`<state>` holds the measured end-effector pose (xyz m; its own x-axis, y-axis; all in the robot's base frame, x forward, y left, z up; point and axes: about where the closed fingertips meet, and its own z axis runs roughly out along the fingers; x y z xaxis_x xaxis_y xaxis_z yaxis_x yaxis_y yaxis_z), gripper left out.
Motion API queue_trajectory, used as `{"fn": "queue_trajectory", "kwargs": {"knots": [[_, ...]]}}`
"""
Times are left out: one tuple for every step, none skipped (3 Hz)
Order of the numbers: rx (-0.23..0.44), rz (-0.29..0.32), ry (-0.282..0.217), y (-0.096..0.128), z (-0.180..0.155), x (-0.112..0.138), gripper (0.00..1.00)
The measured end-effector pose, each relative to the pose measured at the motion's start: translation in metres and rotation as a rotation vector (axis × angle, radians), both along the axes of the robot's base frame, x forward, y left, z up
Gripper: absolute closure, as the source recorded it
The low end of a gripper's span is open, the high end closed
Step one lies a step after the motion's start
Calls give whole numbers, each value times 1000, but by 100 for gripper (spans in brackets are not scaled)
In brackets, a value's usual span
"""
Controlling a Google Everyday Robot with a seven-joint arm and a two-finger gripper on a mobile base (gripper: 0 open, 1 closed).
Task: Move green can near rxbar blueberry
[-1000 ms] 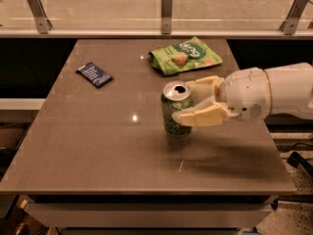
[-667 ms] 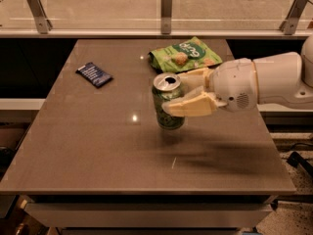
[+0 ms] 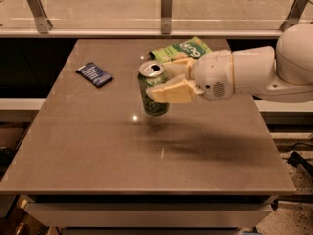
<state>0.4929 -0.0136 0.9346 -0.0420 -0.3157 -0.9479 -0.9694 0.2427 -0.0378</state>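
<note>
The green can (image 3: 152, 89) is upright, with a silver top and pull-tab hole, held a little above the brown table (image 3: 98, 151) near its middle. My gripper (image 3: 168, 80) reaches in from the right and is shut on the can, one cream finger (image 3: 171, 93) in front of it and one behind. The rxbar blueberry (image 3: 94, 74), a flat dark blue wrapper, lies on the table to the can's left and slightly farther back, well apart from it.
A green snack bag (image 3: 183, 49) lies at the back of the table, partly behind my gripper. A glass rail with metal posts (image 3: 167, 11) runs along the far side. The table's edges drop off at left, right and front.
My gripper has carried the green can leftward, closer to the rxbar blueberry. The bar and snack bag have not moved.
</note>
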Motion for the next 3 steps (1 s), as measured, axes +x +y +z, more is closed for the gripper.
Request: {"fn": "queue_trajectory", "kwargs": {"knots": [[26, 7, 2, 12, -3, 22, 100], [37, 20, 21, 25, -11, 42, 100], [34, 23, 39, 35, -18, 59, 100]]}}
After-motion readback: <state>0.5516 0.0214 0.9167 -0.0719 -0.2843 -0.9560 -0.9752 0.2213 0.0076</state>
